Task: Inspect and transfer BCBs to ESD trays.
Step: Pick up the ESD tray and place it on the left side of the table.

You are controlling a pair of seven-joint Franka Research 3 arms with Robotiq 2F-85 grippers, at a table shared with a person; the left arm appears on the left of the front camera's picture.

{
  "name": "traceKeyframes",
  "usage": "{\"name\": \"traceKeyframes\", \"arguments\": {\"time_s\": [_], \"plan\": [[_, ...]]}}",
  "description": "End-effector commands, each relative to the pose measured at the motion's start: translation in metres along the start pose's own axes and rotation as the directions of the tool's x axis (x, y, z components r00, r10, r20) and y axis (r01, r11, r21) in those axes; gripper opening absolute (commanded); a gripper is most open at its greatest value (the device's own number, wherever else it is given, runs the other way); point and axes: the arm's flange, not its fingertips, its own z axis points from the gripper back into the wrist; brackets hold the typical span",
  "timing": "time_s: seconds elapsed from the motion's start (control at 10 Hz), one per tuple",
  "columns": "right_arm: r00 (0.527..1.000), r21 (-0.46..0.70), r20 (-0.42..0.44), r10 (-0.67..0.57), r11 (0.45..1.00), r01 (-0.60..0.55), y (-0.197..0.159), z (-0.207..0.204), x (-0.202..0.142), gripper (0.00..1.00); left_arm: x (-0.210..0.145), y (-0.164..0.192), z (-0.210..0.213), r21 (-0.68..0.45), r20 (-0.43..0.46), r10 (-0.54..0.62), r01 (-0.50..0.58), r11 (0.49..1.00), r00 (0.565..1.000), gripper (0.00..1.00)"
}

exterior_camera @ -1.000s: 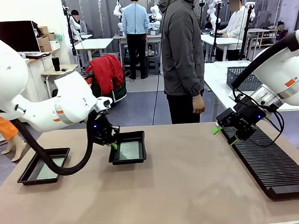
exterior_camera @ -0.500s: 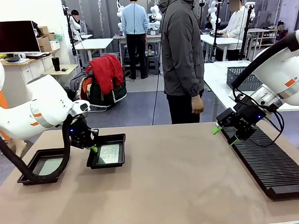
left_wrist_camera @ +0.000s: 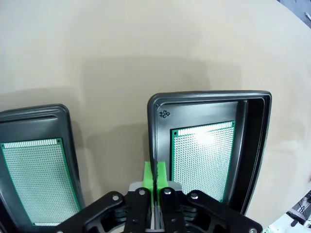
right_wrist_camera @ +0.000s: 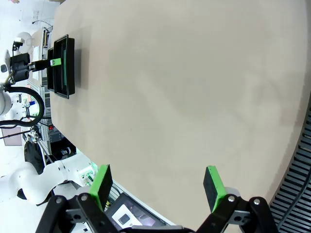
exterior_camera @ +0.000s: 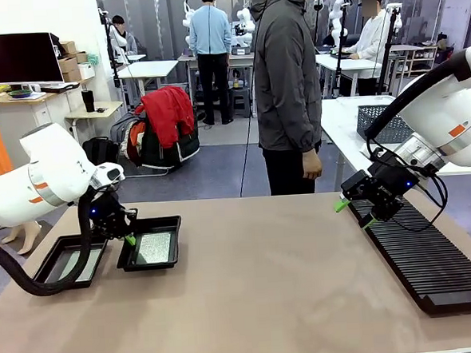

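Surface (exterior_camera: 274, 286) bare across the middle, wide passage there. Left edge blocked by two ESD trays (exterior_camera: 150, 250) just beside each other; right edge by the long ribbed rack (exterior_camera: 429, 265). Person (exterior_camera: 287, 85) stands at far side.

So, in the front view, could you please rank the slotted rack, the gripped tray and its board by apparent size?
1. Slotted rack, though nearer the camera.
2. Gripped tray, held by the left gripper.
3. Board inside it.

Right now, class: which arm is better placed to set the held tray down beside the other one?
Left. Its pincer is shut on the tray rim, next to the other tray.
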Motion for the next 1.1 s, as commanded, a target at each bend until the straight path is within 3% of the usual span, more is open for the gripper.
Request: {"name": "traceKeyframes", "arguments": {"time_s": [0.0,0.7,1.0], "plan": [[1.000,-0.008,0.003,-0.016,1.000,0.016,0.002,0.000,0.000,1.00,-0.004,0.014,-0.002,-0.031,-0.007,-0.008,0.008,0.999,1.000,0.03],[1.000,-0.008,0.003,-0.016,1.000,0.016,0.002,0.000,0.000,1.00,-0.006,0.037,-0.019,-0.023,-0.030,-0.002,0.001,1.000,1.000,0.03],[1.000,-0.008,0.003,-0.016,1.000,0.016,0.002,0.000,0.000,1.00,-0.003,0.029,-0.019,0.011,-0.040,0.010,-0.010,1.000,0.999,0.03]]}}
